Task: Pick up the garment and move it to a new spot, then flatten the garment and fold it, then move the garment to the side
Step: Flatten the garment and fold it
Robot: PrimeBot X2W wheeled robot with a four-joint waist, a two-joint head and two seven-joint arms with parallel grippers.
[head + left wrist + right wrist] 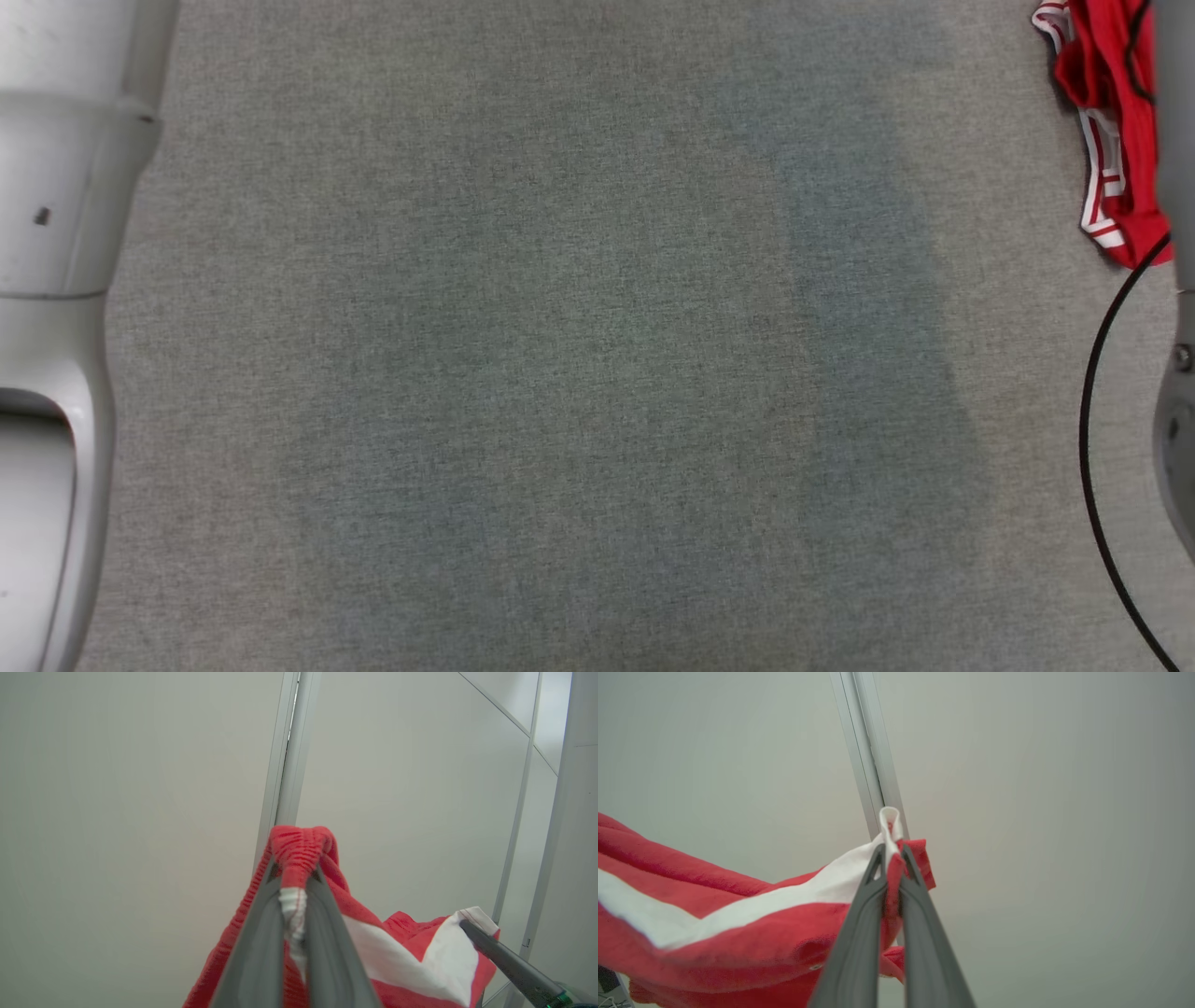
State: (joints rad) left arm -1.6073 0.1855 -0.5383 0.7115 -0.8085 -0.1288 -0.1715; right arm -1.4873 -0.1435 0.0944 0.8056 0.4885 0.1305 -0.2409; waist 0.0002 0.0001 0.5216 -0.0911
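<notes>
The garment is red cloth with broad white bands. It is lifted up in front of a pale wall. My left gripper is shut on a bunched red and white edge of it. A short way along the same edge, my right gripper is shut on a white-trimmed corner, and the garment sags away to the left of it. The right gripper's dark finger also shows at the lower right of the left wrist view. In the head view, another red white-striped cloth lies at the top right, partly behind my right arm.
The grey fabric table top spreads under the head camera. My pale left forearm runs down the left edge. A black cable loops at the right edge. Behind the grippers a metal wall post stands upright.
</notes>
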